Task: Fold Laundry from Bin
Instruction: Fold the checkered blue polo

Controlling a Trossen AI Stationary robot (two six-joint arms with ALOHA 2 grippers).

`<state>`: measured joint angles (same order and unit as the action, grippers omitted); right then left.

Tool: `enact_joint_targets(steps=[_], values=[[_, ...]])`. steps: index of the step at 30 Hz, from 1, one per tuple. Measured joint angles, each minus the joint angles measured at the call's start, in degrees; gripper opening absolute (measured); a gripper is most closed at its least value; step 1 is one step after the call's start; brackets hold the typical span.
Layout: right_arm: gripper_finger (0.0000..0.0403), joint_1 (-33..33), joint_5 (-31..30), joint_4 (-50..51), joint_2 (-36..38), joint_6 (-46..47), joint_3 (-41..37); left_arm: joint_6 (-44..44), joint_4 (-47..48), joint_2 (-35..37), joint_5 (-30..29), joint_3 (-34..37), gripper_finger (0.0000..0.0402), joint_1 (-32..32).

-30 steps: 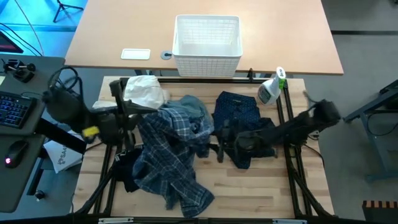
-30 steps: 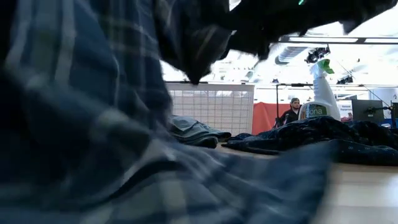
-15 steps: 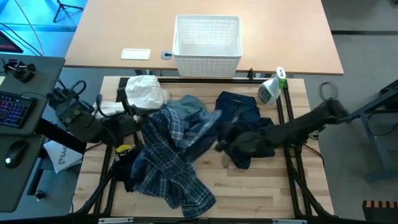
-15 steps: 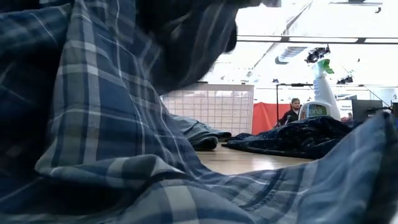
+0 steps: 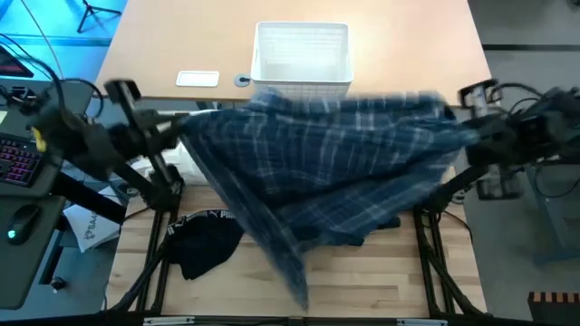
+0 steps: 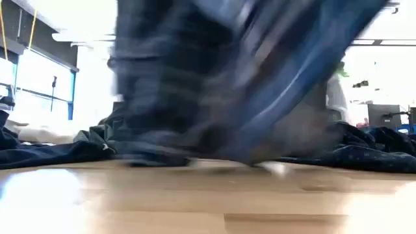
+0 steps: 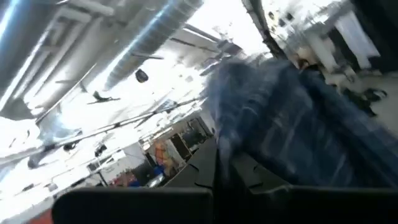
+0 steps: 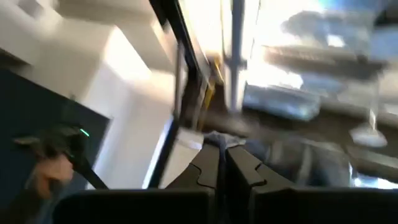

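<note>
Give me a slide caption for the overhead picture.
Both grippers, left and right, stretch the plaid shirt above the table, in front of the bin.

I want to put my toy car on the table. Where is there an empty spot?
The front strip of the wooden table, right of the hanging tail of the plaid shirt, looks bare. So does the tan table right of the white bin. The middle is crowded: both grippers hold the shirt spread above other clothes, with the black Puma piece at front left.
</note>
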<state>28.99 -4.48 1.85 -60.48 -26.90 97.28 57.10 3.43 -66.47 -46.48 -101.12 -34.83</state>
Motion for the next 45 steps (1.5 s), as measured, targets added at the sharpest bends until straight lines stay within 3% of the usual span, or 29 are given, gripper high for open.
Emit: enact_joint_targets(steps=[3, 8, 14, 18, 24, 27, 29, 32, 40, 42, 45], values=[[0.0002, -1.3, -2.0, 4.6, 0.6, -1.8, 0.6, -5.2, 7.0, 3.0, -0.1, 0.0, 0.0000, 2.3], [0.0001, -5.9, -14.5, 12.1, -0.3, -2.8, -2.1, -14.2, 19.4, 6.3, -0.1, 0.0, 0.0000, 7.3], [0.0001, -12.3, -15.8, 17.6, -4.0, 9.1, -1.4, -26.1, 26.8, 5.7, -0.1, 0.0, 0.0000, 11.5], [0.0000, -15.7, -9.5, 18.9, -7.0, 22.3, 8.5, -34.4, 19.0, 4.9, 3.1, 0.0, 0.0000, 11.8], [0.0000, -17.4, 10.4, 14.4, -15.1, 46.4, 27.7, -52.3, 6.2, 4.2, 28.6, -4.0, 0.0000, 11.6], [0.0000, -15.6, 21.4, 9.8, -20.6, 52.6, 35.0, -62.0, 2.4, 2.5, 38.9, -6.7, 0.0000, 11.6], [0.0000, -12.5, 25.4, 4.6, -24.4, 54.2, 37.8, -67.5, 1.4, 0.6, 44.8, -8.8, 0.0000, 11.6], [0.0000, -8.7, 29.1, -7.7, -27.3, 55.1, 35.1, -72.2, 0.6, -3.8, 51.6, -12.6, 0.0000, 11.2], [0.0000, -3.6, 32.6, -26.5, -32.3, 61.0, 36.3, -70.3, 2.5, -18.2, 51.9, -29.3, 0.0000, 9.3], [0.0000, -4.8, 31.5, -24.5, -31.0, 60.5, 37.3, -67.5, 6.0, -19.6, 50.7, -33.9, 0.0000, 9.3], [0.0000, -7.7, 26.9, -13.2, -28.3, 55.5, 37.3, -64.0, 9.9, -14.8, 44.7, -30.8, 0.0000, 9.3]])
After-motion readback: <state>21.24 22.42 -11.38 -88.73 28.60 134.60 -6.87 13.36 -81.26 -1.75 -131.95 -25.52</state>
